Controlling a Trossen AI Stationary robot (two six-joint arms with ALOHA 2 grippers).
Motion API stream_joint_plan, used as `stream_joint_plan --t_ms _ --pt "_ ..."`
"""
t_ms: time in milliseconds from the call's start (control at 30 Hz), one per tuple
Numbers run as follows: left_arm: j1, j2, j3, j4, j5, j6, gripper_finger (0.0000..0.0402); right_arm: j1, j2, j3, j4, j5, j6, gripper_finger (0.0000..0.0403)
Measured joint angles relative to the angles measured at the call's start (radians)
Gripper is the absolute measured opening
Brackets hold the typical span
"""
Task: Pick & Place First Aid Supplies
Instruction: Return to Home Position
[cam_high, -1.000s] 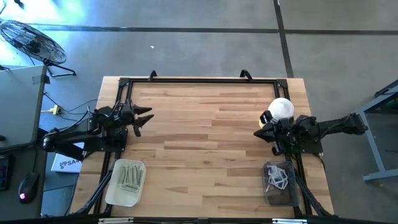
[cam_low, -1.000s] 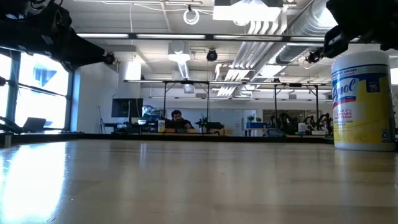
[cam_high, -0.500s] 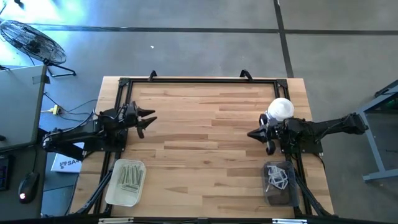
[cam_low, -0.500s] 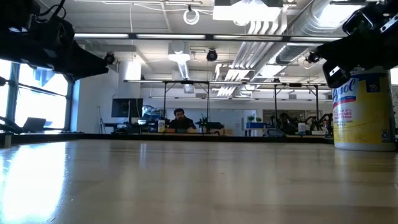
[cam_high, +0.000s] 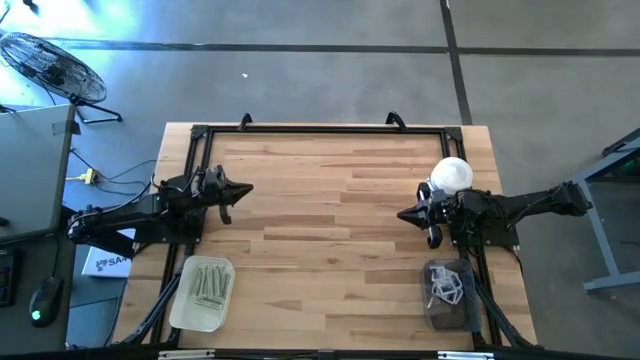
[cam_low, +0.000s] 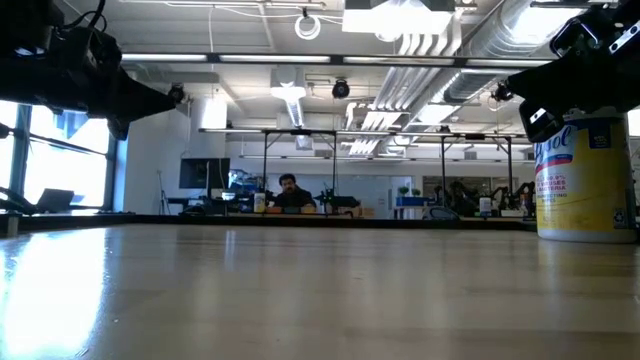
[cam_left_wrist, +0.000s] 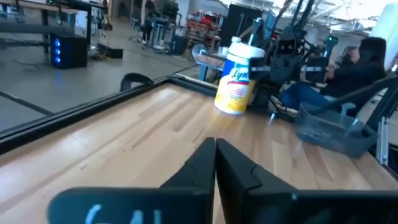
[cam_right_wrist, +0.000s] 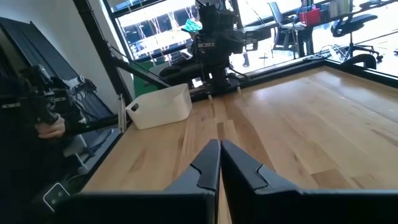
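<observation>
Left gripper (cam_high: 243, 189): fingers pressed together on nothing, as its own wrist view (cam_left_wrist: 215, 143) shows. It hangs over the left side of the table and points inward. I judge this to be the rest pose, because no packet waits for it.
White bin (cam_high: 177, 300): stands at the left side, toward the lower corner in the high view, just beside the left arm. I think it is put there so that this arm has a short way to it.
Green bandages (cam_high: 208, 283): narrow pale strips lying together inside the white bin, mostly side by side.
Table (cam_high: 320, 230): the wooden top between the arms shows no packet, so the sorting looks finished to me.
Right gripper (cam_high: 402, 214): fingers also closed on nothing (cam_right_wrist: 219, 144). It hangs over the right side and points inward, opposite to the left one.
Yellow bottle (cam_high: 452, 176): upright, with a white cap, just beside the right arm's wrist. It seems no part of the sorting and only stands aside.
Black bin (cam_high: 465, 315): at the right side, mirroring the white one, within easy reach of the right arm.
White pads (cam_high: 447, 285): small squares heaped inside the black bin; their marks are too small to tell.
Label (cam_low: 580, 165): reads "Lysol" in blue, the first letter partly hidden by the arm; the small print below cannot be read.
White box (cam_high: 105, 262): lies on the floor left of the table and shows the letters "SA"; the rest is covered.
</observation>
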Motion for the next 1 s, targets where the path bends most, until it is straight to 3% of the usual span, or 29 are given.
stream_joint_plan --t_ms 300,1000 --pt "0.0 0.0 -0.003 0.001 0.033 -0.066 0.0057 0.0 0.0 0.0 0.0 0.0 0.0 0.0006" --pt "0.0 0.0 -0.005 0.001 0.046 -0.087 0.006 0.0 0.0 0.0 0.0 0.0 0.0 0.0007"
